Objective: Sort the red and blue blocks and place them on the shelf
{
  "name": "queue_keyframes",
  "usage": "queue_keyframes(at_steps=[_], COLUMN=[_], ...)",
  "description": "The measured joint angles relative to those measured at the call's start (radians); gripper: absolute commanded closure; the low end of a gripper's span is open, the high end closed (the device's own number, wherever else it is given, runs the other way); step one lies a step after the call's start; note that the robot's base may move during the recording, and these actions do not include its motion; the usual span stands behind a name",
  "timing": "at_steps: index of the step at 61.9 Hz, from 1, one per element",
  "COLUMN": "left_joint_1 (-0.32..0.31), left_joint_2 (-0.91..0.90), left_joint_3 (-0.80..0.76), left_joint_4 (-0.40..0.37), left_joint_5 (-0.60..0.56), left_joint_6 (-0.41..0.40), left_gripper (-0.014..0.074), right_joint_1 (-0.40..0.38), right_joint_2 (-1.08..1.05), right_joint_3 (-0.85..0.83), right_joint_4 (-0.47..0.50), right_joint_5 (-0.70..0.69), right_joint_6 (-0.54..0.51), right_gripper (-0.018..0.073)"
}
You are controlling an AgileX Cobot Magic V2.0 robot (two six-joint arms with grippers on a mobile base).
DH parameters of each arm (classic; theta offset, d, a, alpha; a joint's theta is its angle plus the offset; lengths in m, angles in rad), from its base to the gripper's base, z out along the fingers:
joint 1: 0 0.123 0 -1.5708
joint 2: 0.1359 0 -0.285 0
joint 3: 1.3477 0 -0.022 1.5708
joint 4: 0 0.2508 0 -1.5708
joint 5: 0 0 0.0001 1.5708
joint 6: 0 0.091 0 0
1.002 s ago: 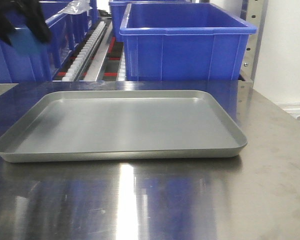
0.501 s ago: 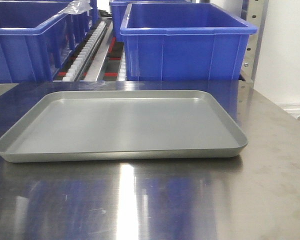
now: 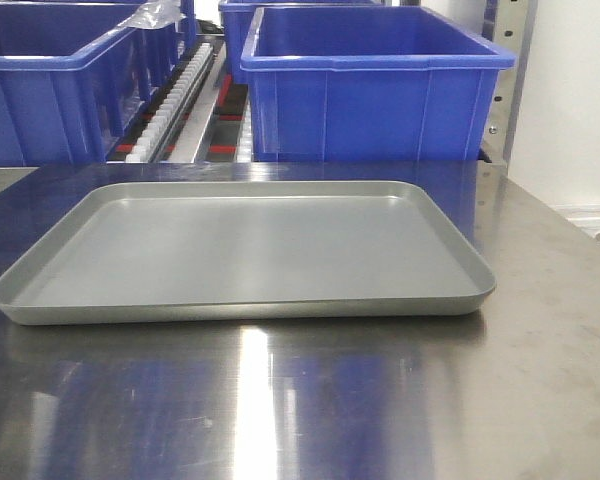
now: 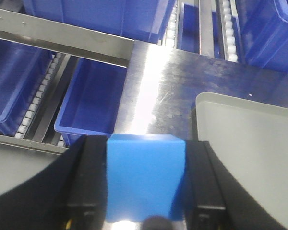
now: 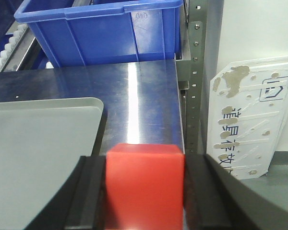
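A light blue block (image 4: 145,178) fills the gap between the black fingers of my left gripper (image 4: 145,191), which is shut on it above the steel tabletop, left of the grey tray (image 4: 249,143). My right gripper (image 5: 144,191) is shut on the red block (image 5: 144,184), held over the tabletop just right of the tray (image 5: 38,143). The shelf's brushed-metal crossbar (image 4: 62,40) with small screws runs across the upper left of the left wrist view, and white roller tracks (image 3: 175,95) show behind the tray in the front view. Neither gripper appears in the front view.
Big dark-blue bins stand on the shelf behind the tray (image 3: 240,250): one at right (image 3: 370,85), one at left (image 3: 50,95). More bins (image 4: 91,96) sit on lower levels. The tabletop's right edge meets a perforated steel upright (image 5: 197,72) and a white wall.
Two seconds ago a black gripper with the blue block showed at the front view's top left; it has since left that view. The tray and bins have not moved.
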Motion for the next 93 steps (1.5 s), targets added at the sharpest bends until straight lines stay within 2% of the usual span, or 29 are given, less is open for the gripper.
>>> queue_keyframes(at_steps=[28, 93], left_joint_1=[0.006, 0.006], left_joint_2=[-0.05, -0.052], left_joint_3=[0.073, 0.073], left_joint_4=[-0.001, -0.001], left_joint_5=[0.0, 0.0], left_joint_6=[0.0, 0.0], left_gripper=[0.0472, 0.0472], right_joint_1=[0.0, 0.0], right_joint_2=[0.0, 0.0], right_joint_3=[0.0, 0.0], right_joint_4=[0.0, 0.0], right_joint_5=[0.0, 0.0], right_joint_6=[0.0, 0.0], right_gripper=[0.0508, 0.0508])
